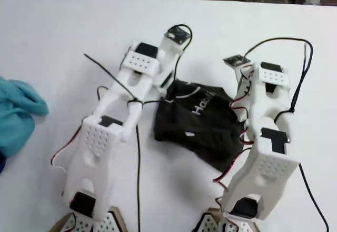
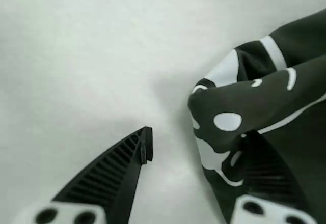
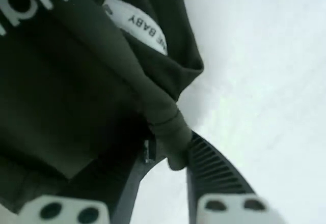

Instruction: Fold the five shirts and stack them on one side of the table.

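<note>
A black shirt [image 1: 197,124] with white print lies crumpled on the white table [image 1: 63,42] between the two arms. My left gripper [image 1: 167,81] sits at the shirt's far left corner. In the left wrist view it [image 2: 199,141] stands open, one finger [image 2: 133,155] on the bare table and the other against the bunched black shirt [image 2: 254,102]. My right gripper [image 1: 241,92] is at the shirt's right edge. The right wrist view has it [image 3: 170,152] shut on a rolled fold of the black shirt [image 3: 76,91], near the white neck label [image 3: 137,25].
A teal shirt [image 1: 18,116] lies bunched at the table's left edge, with a dark blue scrap [image 1: 1,163] just below it. Black cables [image 1: 138,153] trail from both arms. The table's far edge borders a dark room.
</note>
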Robot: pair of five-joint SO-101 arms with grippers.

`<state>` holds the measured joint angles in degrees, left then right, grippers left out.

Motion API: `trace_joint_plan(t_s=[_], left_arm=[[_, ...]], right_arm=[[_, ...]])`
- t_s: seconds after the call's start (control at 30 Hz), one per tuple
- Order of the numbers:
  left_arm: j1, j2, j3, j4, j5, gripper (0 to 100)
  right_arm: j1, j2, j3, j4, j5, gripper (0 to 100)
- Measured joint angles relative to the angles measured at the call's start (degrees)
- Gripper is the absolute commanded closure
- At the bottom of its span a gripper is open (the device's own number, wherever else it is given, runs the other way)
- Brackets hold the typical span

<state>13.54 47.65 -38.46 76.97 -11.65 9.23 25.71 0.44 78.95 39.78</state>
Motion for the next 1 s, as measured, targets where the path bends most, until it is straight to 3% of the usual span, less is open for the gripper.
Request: trace_joint_plan(t_s=[0.3, 0.57, 1.0], left_arm=[[0.0, 0.0, -0.1, 1.3, 0.0, 70], [-2.3, 0.0, -8.4, 8.6, 0.0, 70], [-3.3, 0.4, -16.1, 18.8, 0.0, 70]], right_arm=[[-0.7, 0.1, -7.7, 4.9, 0.0, 97.8], [-1.1, 0.4, -21.1, 9.8, 0.1, 97.8], [-8.4, 7.3, -25.3, 4.9, 0.1, 97.8]])
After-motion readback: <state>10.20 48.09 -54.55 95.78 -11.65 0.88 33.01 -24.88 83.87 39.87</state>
